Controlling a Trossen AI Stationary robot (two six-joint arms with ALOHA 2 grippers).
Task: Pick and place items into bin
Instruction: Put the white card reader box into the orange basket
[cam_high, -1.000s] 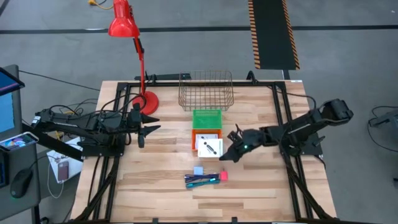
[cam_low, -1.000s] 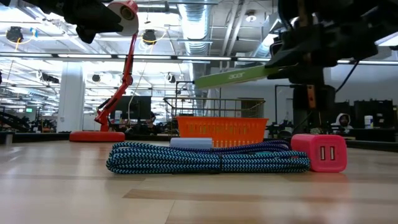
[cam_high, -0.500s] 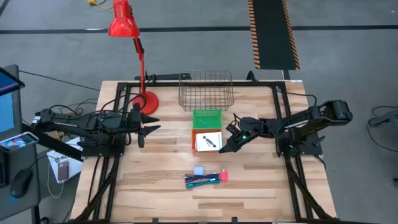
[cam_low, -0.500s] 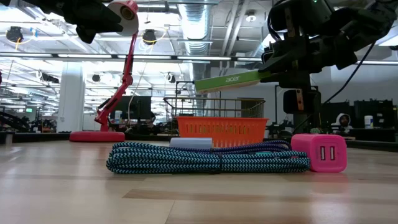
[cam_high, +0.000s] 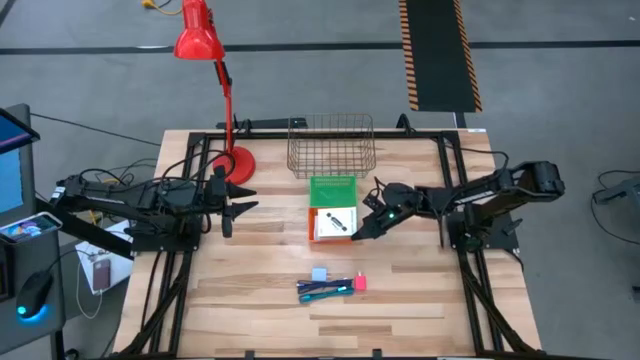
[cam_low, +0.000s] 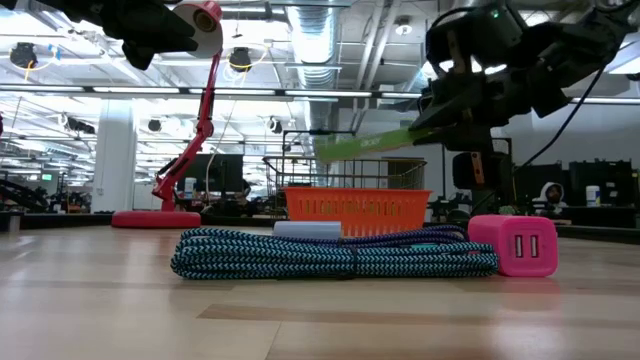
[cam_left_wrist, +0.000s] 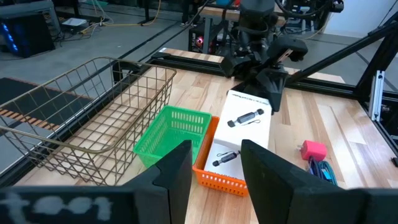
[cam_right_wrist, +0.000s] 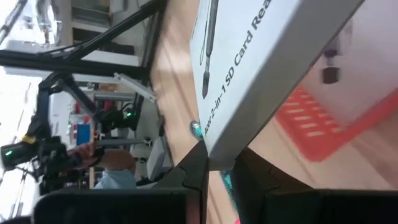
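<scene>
From above, my table (cam_high: 250, 300) shows whole: the wire basket (cam_high: 331, 146) at the far edge, the green bin (cam_high: 333, 190) just in front of it, the orange bin (cam_high: 317, 238) touching the green one's near side, and a red desk lamp (cam_high: 205, 60) with its base by the far left corner. The level camera shows only part of that layout; it gives me the side of the braided cable (cam_low: 330, 254) with the pink charger (cam_low: 519, 245) at its end, and the orange bin's mesh wall behind them.

My right arm reaches in from the right edge, bent low toward the middle, and my right gripper (cam_high: 357, 232) is clamped on the edge of a white box (cam_high: 334, 224) with a black mark, holding it tilted over the orange bin. From the left wrist I see a second white box (cam_left_wrist: 225, 157) lying inside the orange bin beneath the held one, which the overhead picture hardly separates. My right wrist camera shows the held box's printed side; its lettering is cut off.

My left arm waits near the left edge, left gripper (cam_high: 226, 203) with fingers apart and holding nothing.

Toward the near edge, the small grey-blue block (cam_high: 319, 274) beside the cable is too small to identify.
</scene>
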